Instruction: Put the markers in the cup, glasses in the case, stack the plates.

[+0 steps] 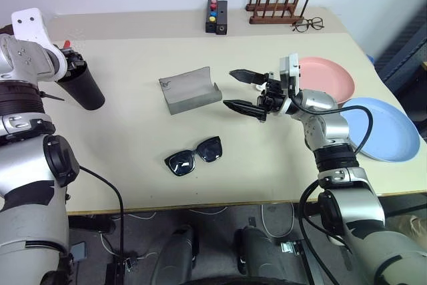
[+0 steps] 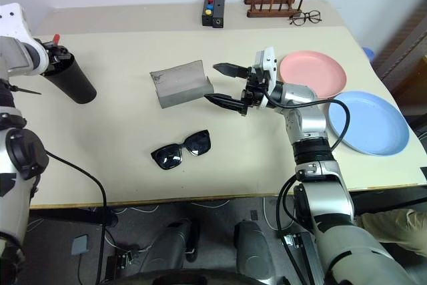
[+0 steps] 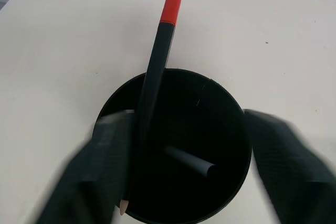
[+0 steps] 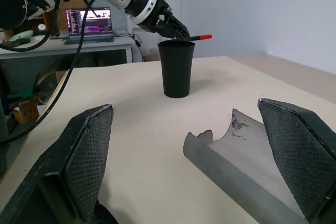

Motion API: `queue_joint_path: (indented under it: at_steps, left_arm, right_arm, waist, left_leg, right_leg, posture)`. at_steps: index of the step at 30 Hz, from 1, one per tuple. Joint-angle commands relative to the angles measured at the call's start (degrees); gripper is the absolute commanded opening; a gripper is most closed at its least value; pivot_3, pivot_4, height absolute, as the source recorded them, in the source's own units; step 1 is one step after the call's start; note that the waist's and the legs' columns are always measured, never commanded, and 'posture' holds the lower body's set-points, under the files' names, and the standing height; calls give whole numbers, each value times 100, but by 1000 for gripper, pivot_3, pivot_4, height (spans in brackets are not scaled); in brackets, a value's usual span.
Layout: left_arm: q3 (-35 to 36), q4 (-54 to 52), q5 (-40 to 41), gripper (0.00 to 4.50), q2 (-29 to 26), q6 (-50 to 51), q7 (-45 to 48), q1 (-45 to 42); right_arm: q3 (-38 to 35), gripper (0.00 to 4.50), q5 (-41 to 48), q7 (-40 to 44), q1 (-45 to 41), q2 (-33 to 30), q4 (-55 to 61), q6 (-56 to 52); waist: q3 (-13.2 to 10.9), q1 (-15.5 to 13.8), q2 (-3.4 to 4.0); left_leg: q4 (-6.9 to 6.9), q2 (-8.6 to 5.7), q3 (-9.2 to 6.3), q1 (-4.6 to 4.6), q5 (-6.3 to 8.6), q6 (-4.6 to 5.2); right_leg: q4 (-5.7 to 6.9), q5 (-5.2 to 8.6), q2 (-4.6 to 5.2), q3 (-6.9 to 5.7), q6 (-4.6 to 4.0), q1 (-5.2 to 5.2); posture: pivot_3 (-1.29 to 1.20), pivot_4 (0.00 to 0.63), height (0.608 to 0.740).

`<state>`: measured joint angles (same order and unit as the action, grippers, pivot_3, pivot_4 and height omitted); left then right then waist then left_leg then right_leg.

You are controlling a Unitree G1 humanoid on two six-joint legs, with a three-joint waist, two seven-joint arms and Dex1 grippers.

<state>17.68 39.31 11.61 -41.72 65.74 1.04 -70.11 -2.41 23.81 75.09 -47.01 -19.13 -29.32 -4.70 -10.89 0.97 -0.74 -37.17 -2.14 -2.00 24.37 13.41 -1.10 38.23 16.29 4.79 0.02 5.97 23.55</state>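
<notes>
My cream surface against a pale wall, left hand at the cup, right hand hovering with fingers wide apart beside the open case.

The sunglasses lie near the front edge; the pink plate and blue plate sit side by side, unstacked, at my right. At the back I see a button box, a wooden rack and wire eyeglasses. My left wrist view shows the red-capped marker lying across the cup's mouth between parted fingers, a second marker inside. My right wrist view shows a laptop on a desk beyond.
</notes>
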Motion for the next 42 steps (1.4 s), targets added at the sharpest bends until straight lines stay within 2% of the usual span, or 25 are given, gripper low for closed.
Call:
queue_joint_path:
  at_steps: [1, 18, 22, 27, 30, 33, 37, 39, 41, 42]
  left_arm:
    - [55, -178, -78, 3188, -119, -83, -17, -201]
    - [216, -268, -83, 3188, -180, -3, -42, -150]
    - [367, -669, 110, 3188, -99, -290, 157, -32]
    - [783, -2196, 1051, 3188, 195, -384, 1092, 323]
    - [913, -2795, 1433, 3188, 429, -534, 1309, 348]
    - [679, -3165, 1381, 3188, 874, -1417, 1436, 689]
    - [407, -3371, 1802, 3188, 1264, -1665, 2237, 1203]
    - [270, -3402, 2033, 3694, 1417, -1863, 2795, 1459]
    - [82, -3291, 2043, 4441, 1400, -1979, 3161, 1612]
    - [-56, -3245, 2000, 4481, 1350, -2043, 3340, 1692]
  right_arm:
    - [-73, 4500, 95, -8, -3, -49, 233, 24]
    - [-71, 4500, 94, 3, -5, -53, 203, 14]
    - [-75, 4500, 88, 3, -27, -54, 181, 26]
    - [-96, 4500, 93, -19, 7, -102, 247, -1]
    - [-127, 4500, 107, -31, 47, -174, 306, -26]
    - [-158, 4500, 102, -68, 105, -267, 348, -35]
    - [-197, 4500, 116, -146, 223, -370, 483, -62]
    - [-240, 4500, 135, -213, 351, -444, 656, -115]
    - [-262, 4500, 156, -274, 470, -508, 816, -166]
    - [-267, 4500, 166, -310, 525, -537, 889, -188]
  waist:
    - [0, 0, 0]
    - [0, -2, 0]
    - [-1, 0, -1]
    - [-1, -15, -1]
    - [-1, -25, -2]
    - [0, -17, 0]
    - [1, -14, 1]
    - [0, -13, 1]
    - [-1, -14, -2]
    - [-1, -14, -1]
  left_leg:
    - [0, 0, 0, 0, 0, 0]
    - [0, 0, 0, 0, 0, 0]
    - [0, 0, 0, 0, 0, 0]
    - [-1, 0, 1, 2, -1, -2]
    - [-5, -1, 0, 3, -1, -2]
    - [-4, -1, 1, 1, -1, -2]
    - [-6, 0, 5, 0, -1, -3]
    - [-6, 0, 5, 1, -1, -2]
    - [-6, 1, 6, 2, -1, -2]
    - [-6, 1, 6, 3, -1, -2]
  right_leg:
    - [0, 0, 0, 0, 0, 0]
    - [1, 0, 0, 0, 0, 0]
    - [0, 0, 0, 0, 0, 0]
    - [-1, 0, 5, 1, 0, 0]
    - [-1, 0, 6, 1, 0, -1]
    - [-1, 0, 6, 1, 0, -2]
    - [0, 0, 6, 2, 0, -3]
    - [0, 0, 6, 2, 0, -2]
    - [-3, 0, 6, 3, 0, -2]
    - [-5, 0, 6, 3, 0, -2]
  posture:
    - [0, 150, 740]
    - [0, 150, 740]
    - [0, 150, 740]
    - [0, 150, 740]
    - [0, 150, 740]
    - [0, 150, 740]
    - [0, 150, 740]
    - [0, 150, 740]
    - [0, 150, 740]
    - [0, 150, 740]
